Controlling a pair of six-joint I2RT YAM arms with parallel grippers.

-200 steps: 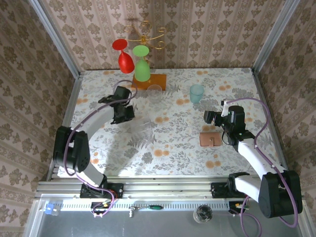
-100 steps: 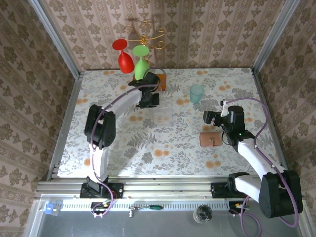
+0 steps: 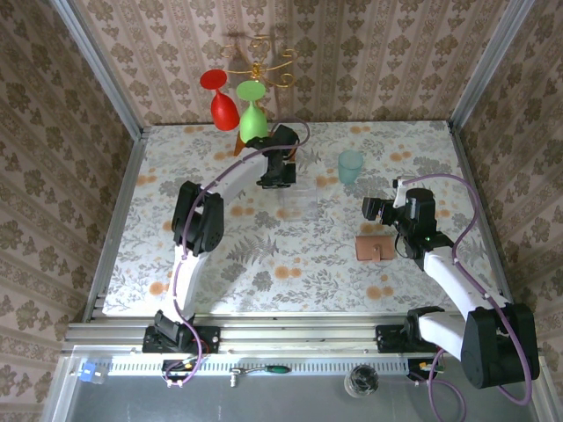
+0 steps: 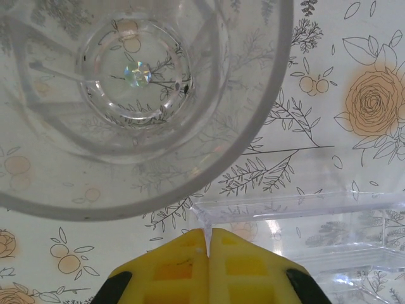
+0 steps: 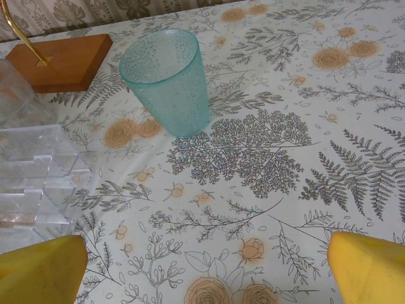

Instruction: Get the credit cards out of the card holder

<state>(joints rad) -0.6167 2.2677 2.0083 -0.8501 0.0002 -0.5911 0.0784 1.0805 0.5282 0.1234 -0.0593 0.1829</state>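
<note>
Plainly, the job is only just getting started: the card holder (image 3: 376, 249) is lying folded shut on the floral desk (image 3: 176, 255), just beside the right forearm and on the near side of the right pincer (image 3: 378, 209). I am judging that the credit cards are sitting inside it. That pincer is hanging above the desk with its yellow fingers (image 5: 370, 269) standing wide apart, gripping nothing, and it is facing a teal tumbler (image 5: 168, 82) rather than the holder. The left pincer (image 4: 207, 242) is reaching far across the desk with its fingers pressed together. It is gripping the edge of a clear acrylic tray beside a clear drinking glass (image 4: 139, 95), near the wooden base (image 5: 60, 60) of the glass rack. As I am reading it, the next move is calling for the right pincer to draw back toward the holder and come down on one edge, with the other arm coming over to help unfold it. The holder is looking thin, flat and matte, salmon-brown with a small closing strap, so it is offering the fingers little to get under.
</note>
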